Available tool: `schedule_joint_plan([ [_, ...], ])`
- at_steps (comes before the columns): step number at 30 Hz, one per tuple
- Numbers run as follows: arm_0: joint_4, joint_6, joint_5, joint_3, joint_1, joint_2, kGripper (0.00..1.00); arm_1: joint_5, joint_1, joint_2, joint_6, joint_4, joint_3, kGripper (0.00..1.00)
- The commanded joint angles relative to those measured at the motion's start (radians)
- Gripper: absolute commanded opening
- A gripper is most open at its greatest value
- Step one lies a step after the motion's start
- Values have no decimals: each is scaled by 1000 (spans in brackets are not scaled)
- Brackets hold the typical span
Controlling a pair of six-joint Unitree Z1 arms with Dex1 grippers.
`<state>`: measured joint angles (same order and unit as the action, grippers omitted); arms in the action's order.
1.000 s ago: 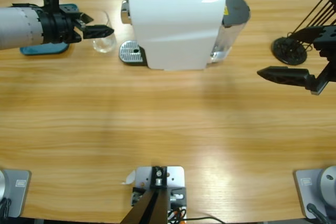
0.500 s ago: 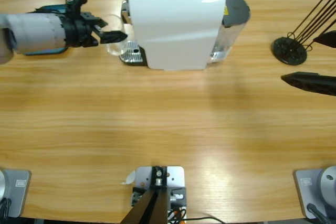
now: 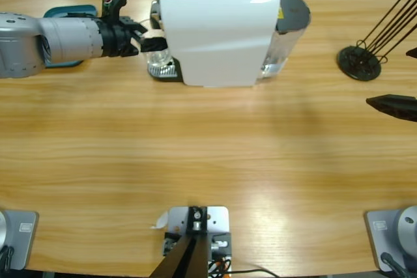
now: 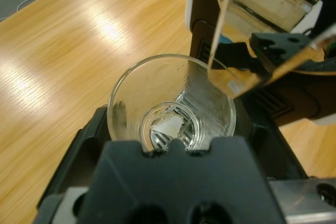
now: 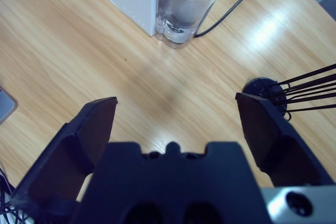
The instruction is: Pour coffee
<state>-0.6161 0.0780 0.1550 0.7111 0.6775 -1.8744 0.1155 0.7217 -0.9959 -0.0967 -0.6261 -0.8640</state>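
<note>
My left gripper point(image 3: 155, 45) is shut on a small clear glass tumbler point(image 3: 158, 63) and holds it over the drip tray point(image 3: 171, 71) of the white coffee machine point(image 3: 218, 27). Looking down into the tumbler point(image 4: 170, 114) in the left wrist view, between the jaws of the left gripper point(image 4: 173, 132), I see only the tray's grate through its bottom; no coffee shows. The machine's spout hangs just beyond its rim. My right gripper point(image 5: 176, 103) stands open with nothing in it, above bare table, and shows at the right edge of the high view point(image 3: 393, 105).
A clear water tank point(image 3: 287, 30) sits on the machine's right side, with a cable point(image 5: 236, 3) running off behind it. A black stand with thin rods point(image 3: 359, 62) is at the far right. A teal object point(image 3: 65, 12) lies behind the left arm.
My left arm has carried the tumbler rightwards from beside the machine onto its drip tray. The right gripper has pulled back towards the right edge.
</note>
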Motion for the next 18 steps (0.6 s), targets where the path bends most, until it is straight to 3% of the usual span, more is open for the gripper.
schedule_joint_plan([
  [1, -13, -24, 12, 9, 31, -39, 702, -7, -16, 26, -14, -17, 34, 977],
  [3, -6, -32, 15, 4, 32, -30, 937, -7, -16, 29, -14, -18, 34, 978],
  [4, -4, -32, 20, -2, 34, -27, 954, -7, -16, 30, -14, -18, 35, 977],
  [7, -2, -32, 33, -18, 39, -18, 995, -7, -16, 34, -14, -21, 36, 977],
  [18, 4, -35, 49, -67, 47, 29, 996, -1, -18, 45, -8, -21, 43, 977],
])
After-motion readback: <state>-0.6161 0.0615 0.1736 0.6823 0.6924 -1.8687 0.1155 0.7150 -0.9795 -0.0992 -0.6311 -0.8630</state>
